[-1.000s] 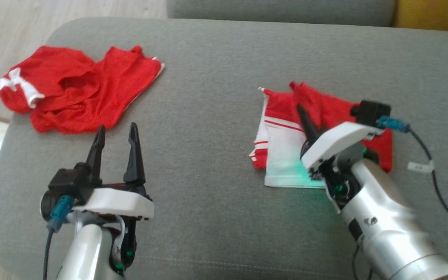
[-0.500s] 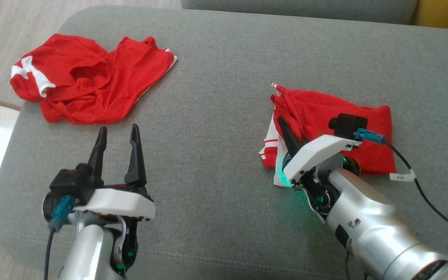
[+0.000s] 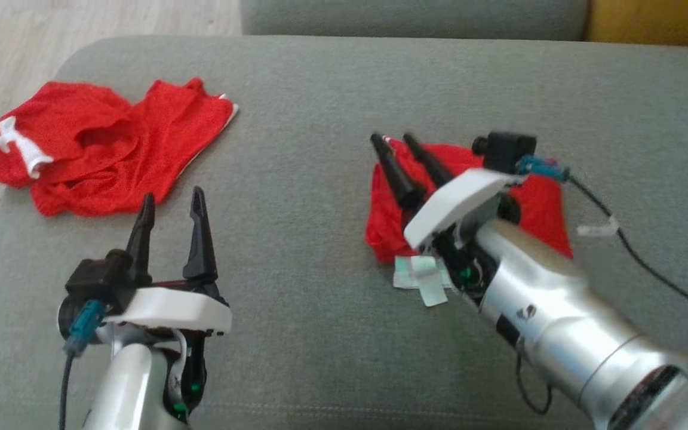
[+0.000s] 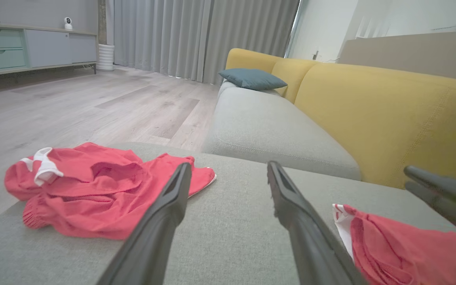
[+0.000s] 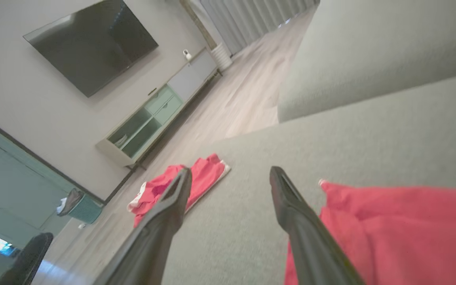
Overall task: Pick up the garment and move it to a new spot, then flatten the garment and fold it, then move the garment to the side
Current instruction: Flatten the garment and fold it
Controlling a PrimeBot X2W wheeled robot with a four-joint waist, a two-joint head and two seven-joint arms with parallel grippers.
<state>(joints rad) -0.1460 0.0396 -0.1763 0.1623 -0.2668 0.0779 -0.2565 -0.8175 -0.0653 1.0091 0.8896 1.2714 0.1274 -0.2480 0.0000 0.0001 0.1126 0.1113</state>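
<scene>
The folded red garment (image 3: 384, 218) lies on the grey sofa cushion (image 3: 320, 149) at the right, with a white label (image 3: 421, 278) poking out at its near edge. My right gripper (image 3: 392, 141) stands open just above the garment's far left corner, nothing between its fingers. In the right wrist view the garment (image 5: 390, 229) lies to the right of that gripper (image 5: 230, 170). My left gripper (image 3: 172, 196) is open and empty at the near left. The left wrist view shows the left gripper (image 4: 228, 165) over bare cushion, with the garment (image 4: 402, 249) at the lower right.
A second red garment (image 3: 99, 152), crumpled, with white trim, lies at the cushion's far left corner, near the edge over the wooden floor (image 4: 73, 107). A yellow sofa back (image 4: 390, 118) and a blue pillow (image 4: 251, 78) stand beyond. A black cable (image 3: 619, 239) trails from my right wrist.
My right gripper has opened, let go of the garment and moved up and left. The garment now lies red side up, folded over. The head camera has shifted too.
</scene>
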